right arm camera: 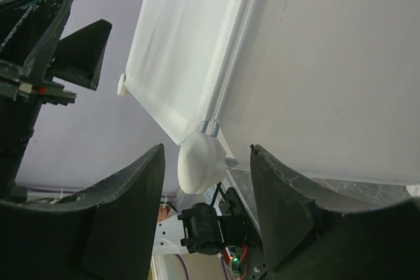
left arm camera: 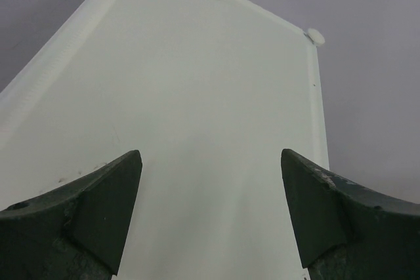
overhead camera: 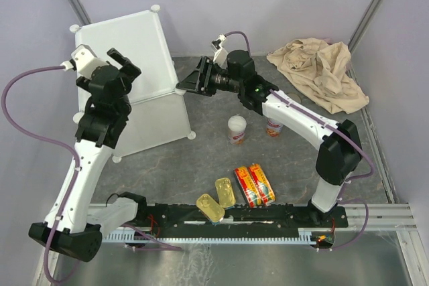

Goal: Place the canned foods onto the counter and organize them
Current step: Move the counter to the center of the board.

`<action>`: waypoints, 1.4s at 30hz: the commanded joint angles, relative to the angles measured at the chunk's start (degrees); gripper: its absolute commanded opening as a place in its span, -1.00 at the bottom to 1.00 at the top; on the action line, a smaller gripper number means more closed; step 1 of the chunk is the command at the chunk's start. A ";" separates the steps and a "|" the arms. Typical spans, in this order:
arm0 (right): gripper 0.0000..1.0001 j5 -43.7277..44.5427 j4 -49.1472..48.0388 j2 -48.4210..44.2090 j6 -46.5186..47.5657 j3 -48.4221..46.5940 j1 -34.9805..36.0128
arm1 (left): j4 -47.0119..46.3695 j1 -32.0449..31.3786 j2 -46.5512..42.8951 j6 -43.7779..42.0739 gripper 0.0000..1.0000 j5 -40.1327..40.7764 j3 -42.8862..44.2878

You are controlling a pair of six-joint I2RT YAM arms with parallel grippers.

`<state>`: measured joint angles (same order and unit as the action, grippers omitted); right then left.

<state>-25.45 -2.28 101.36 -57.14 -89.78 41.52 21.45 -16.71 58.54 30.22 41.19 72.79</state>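
Straddling a round knob (right arm camera: 199, 165) at the near right corner of the counter (overhead camera: 127, 51) top, the right gripper (right arm camera: 207, 155) stands half-open, gaps either side, holding nothing. The left gripper (left arm camera: 210, 159) hangs wide and empty over the top panel. No tin shows there. White-and-red cylinders (overhead camera: 236, 128) stand mid-table, with gold tins (overhead camera: 216, 200) and red-yellow tins (overhead camera: 254, 185) at the table's (overhead camera: 201, 159) near edge. The arms seem to be squaring the counter; the next move calls for turning it further.

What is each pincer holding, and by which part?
Nothing. The left pincer gapes empty at the white cube cabinet; the right pincer stands open around its round white corner knob, not gripping.
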 commanded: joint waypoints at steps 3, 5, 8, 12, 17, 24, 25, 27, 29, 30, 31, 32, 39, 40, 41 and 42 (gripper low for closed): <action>0.02 -2.89 -2.41 0.17 0.48 -3.54 0.31 | 1.97 6.59 0.98 4.57 0.87 -4.34 3.85; -0.22 -3.83 -2.47 0.62 0.17 -4.03 0.32 | 3.81 9.77 2.78 5.34 0.90 -5.50 6.03; -0.51 -4.88 -3.17 1.17 -0.64 -3.99 0.41 | 6.14 14.39 5.21 7.20 0.93 -7.90 8.88; -0.76 -5.10 -5.37 0.15 -1.70 -1.56 0.43 | 8.13 18.62 7.26 11.05 0.98 -10.33 10.88; -0.98 -3.42 -7.23 -4.61 -1.49 3.68 0.11 | 9.21 21.40 7.05 13.88 0.99 -8.77 10.55; -0.98 -0.38 -7.35 -14.66 0.81 12.96 -1.48 | 7.93 24.26 4.35 14.59 0.99 -9.47 7.20; -0.98 -0.17 -7.35 -15.97 1.07 14.16 -1.63 | 7.65 24.41 4.18 14.60 0.99 -9.82 7.07; -0.98 0.54 -7.31 -18.33 1.43 16.67 -2.15 | 7.24 24.68 4.30 14.24 0.99 -10.38 6.93; -0.98 0.99 -7.46 -20.34 1.59 19.13 -2.59 | 6.36 24.87 4.30 13.88 0.99 -11.08 6.17; -0.98 1.01 -7.51 -21.15 1.60 20.43 -2.69 | 5.67 25.23 4.16 13.94 0.99 -11.88 5.40; -0.98 1.02 -7.49 -21.81 1.60 21.13 -2.83 | 5.07 25.64 3.90 14.24 0.99 -12.61 4.45; -0.98 1.00 -7.50 -22.38 1.67 21.75 -2.83 | 4.42 26.10 3.68 14.64 0.99 -13.38 3.21; -0.98 1.24 -7.14 -25.16 1.81 23.92 -2.84 | -1.77 29.32 3.43 18.68 0.97 -22.25 -4.15; -0.98 1.20 -6.94 -25.42 1.93 24.19 -2.83 | -3.09 29.46 3.50 19.36 0.94 -23.49 -4.78; -0.98 1.16 -6.86 -25.67 1.95 24.44 -2.84 | -4.97 29.48 3.63 19.69 0.90 -24.98 -5.70; -0.98 1.19 -6.92 -26.01 2.00 24.83 -2.80 | -7.10 29.47 3.62 20.23 0.86 -26.44 -6.59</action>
<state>-23.40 -7.16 78.78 -56.97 -65.71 38.87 24.21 12.29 62.61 46.17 21.87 68.07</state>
